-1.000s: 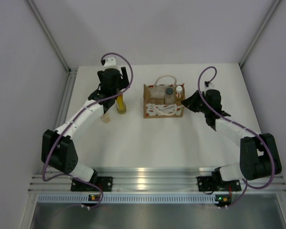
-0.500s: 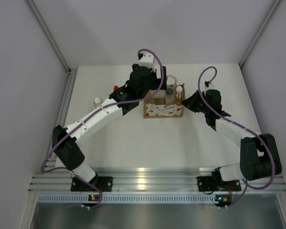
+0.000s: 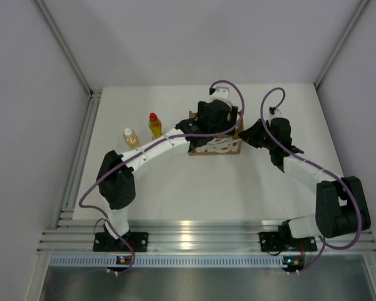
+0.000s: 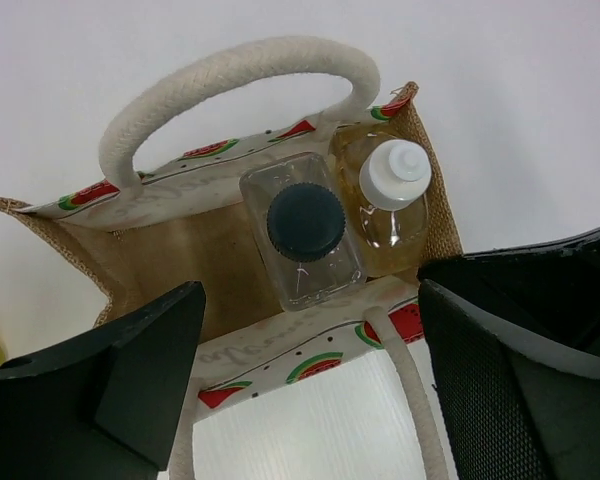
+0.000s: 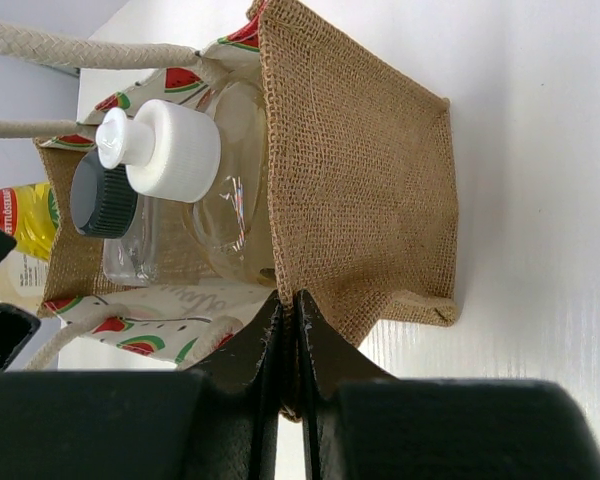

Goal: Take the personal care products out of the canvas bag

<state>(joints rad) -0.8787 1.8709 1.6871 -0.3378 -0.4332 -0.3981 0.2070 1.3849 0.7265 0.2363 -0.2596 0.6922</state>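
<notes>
The small brown canvas bag, burlap-woven with a white watermelon-print front panel and pale rope handles, stands on the white bench at the upper middle of the overhead view. Two products are already out, toward the upper left and well apart from the bag: a yellow bottle with a red cap and, near it, an amber bottle with a white cap.

Two remain inside, touching each other at the right end of the bag in the left wrist view: a clear square bottle with a dark grey-blue cap and a rounder amber-tinted bottle with a white push-top.

The left hand hangs over the bag's mouth, fingers spread wide and empty. The right hand is clenched on the bag's burlap side edge, apparently steadying it.

The bottles look light, rigid and smooth-walled, so likely slippery. Their bodies sit packed against fabric and each other, so the ridged dark cap or the shoulder beneath it seems the best hold. The bag is soft and may ride up with the bottle, and a handle could snag.
</notes>
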